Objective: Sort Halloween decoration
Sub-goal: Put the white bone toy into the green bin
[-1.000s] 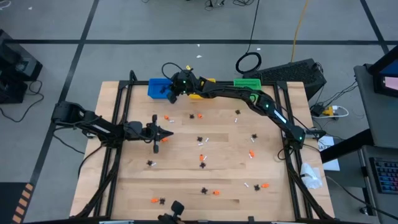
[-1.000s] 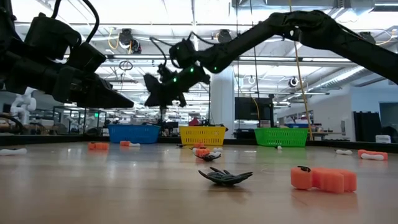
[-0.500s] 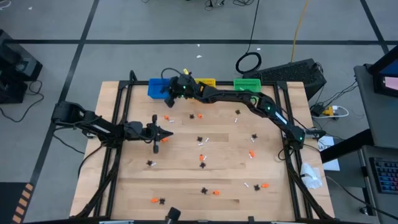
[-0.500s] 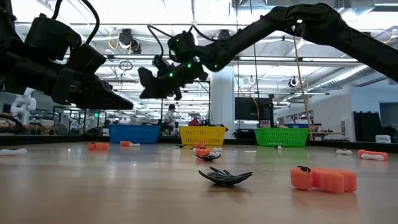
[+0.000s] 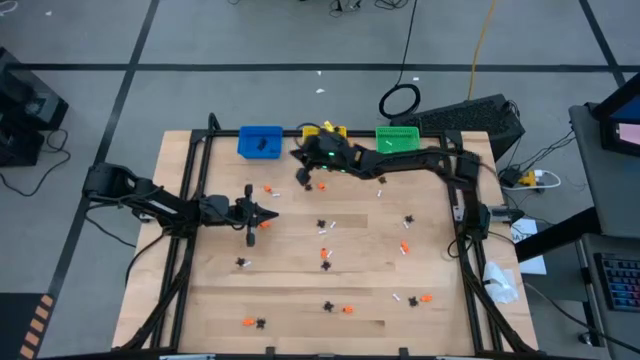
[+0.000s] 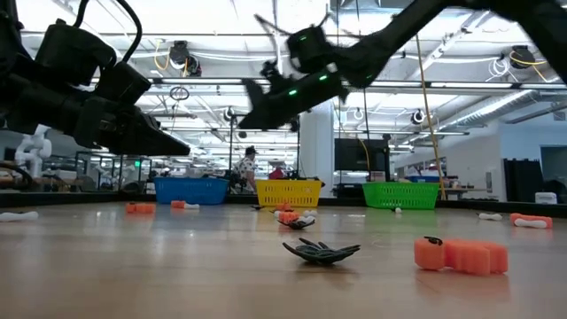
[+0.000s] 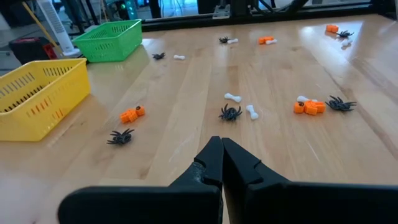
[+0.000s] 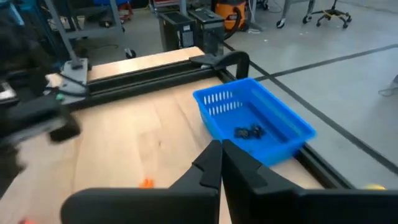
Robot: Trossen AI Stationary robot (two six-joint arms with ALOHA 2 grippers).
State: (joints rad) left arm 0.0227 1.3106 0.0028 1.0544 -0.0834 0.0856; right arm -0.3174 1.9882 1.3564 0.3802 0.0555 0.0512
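Halloween decoration pieces lie scattered over the wooden table (image 5: 300, 300): black spiders (image 7: 231, 112), orange bits (image 7: 309, 106) and white bones (image 7: 232, 97). Black pieces (image 8: 249, 132) lie in the blue bin (image 5: 260, 142) at the far edge. My right gripper (image 5: 300, 178) hangs shut and empty above the table, near the blue bin and in front of the yellow bin (image 5: 322, 131). My left gripper (image 5: 274, 212) waits shut and empty at the table's left, a hand's width above the wood.
A green bin (image 5: 397, 136) stands to the right of the yellow one at the far edge. Black rails (image 5: 190, 200) run along the table's sides. In the low view a black spider (image 6: 321, 252) and an orange piece (image 6: 461, 254) lie close to the camera.
My right gripper has drawn back from above the blue bin toward the table's right and near side, staying high, and its fingers have closed together. The arm has folded back. A black piece now shows in the blue bin where the gripper was.
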